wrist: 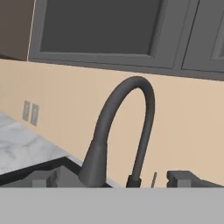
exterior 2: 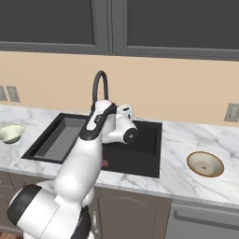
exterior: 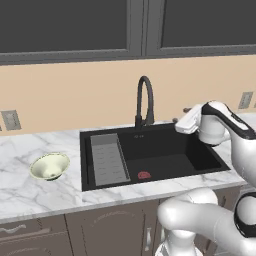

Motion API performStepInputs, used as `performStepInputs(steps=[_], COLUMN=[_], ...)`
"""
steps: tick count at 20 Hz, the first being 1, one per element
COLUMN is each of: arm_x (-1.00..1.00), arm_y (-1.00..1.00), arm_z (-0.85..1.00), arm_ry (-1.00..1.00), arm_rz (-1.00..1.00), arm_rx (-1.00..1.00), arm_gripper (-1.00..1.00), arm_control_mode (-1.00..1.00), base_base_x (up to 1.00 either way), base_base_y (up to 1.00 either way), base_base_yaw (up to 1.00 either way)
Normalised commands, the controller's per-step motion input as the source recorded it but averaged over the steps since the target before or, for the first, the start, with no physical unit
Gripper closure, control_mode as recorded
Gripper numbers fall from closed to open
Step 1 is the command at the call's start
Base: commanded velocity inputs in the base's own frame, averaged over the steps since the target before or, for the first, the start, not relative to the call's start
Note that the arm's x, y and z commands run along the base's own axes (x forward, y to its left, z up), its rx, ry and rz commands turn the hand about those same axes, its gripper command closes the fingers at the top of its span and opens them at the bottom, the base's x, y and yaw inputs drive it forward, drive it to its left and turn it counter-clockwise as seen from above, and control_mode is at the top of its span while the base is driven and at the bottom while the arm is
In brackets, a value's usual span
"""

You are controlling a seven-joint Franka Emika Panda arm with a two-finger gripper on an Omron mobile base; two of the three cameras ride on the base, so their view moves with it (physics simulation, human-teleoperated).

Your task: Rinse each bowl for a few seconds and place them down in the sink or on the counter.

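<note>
The pale cream-green bowl point(exterior: 50, 166) point(exterior 2: 11, 133) sits upright on the counter point(exterior: 30, 195) left of the sink point(exterior: 200, 159). On the counter to the sink's right rests the shallow beige bowl point(exterior 2: 205, 164). My gripper point(exterior: 181, 115) point(wrist: 116, 178) hovers over the right part of the basin and points toward the back wall and the black arched faucet point(exterior: 145, 100) point(wrist: 131, 127). It is open, its fingertips point(wrist: 43, 179) spread wide with nothing between them. Both bowls are far from it.
A grey ribbed rack point(exterior: 107, 160) point(exterior 2: 58, 140) fills the sink's left side, and a red drain point(exterior: 144, 175) lies on its floor. Dark wall cabinets hang above the beige backsplash. Wall outlets point(exterior: 10, 120) point(exterior 2: 232, 112) flank the sink.
</note>
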Motion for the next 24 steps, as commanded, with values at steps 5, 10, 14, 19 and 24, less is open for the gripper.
performStepInputs(steps=[5, 10, 14, 19, 24], arm_x=[0.25, 0.28, 0.27, 0.27, 0.32], arm_y=[0.12, 0.01, 0.00, 0.00, 0.00], arm_z=[-0.07, -0.12, -0.15, -0.13, -0.04], arm_ry=[0.00, 0.00, 0.00, 0.00, 0.00], arm_rz=[0.00, 0.00, 0.01, 0.01, 0.00], arm_rx=[0.00, 0.02, 0.04, 0.03, 0.00], arm_gripper=[-1.00, -1.00, -1.00, -1.00, -1.00], arm_control_mode=[-1.00, -1.00, -1.00, -1.00, -1.00], base_base_x=[0.00, 0.00, 0.00, 0.00, 0.00], base_base_y=[0.00, 0.00, 0.00, 0.00, 0.00], base_base_yaw=[0.00, 0.00, 0.00, 0.00, 0.00])
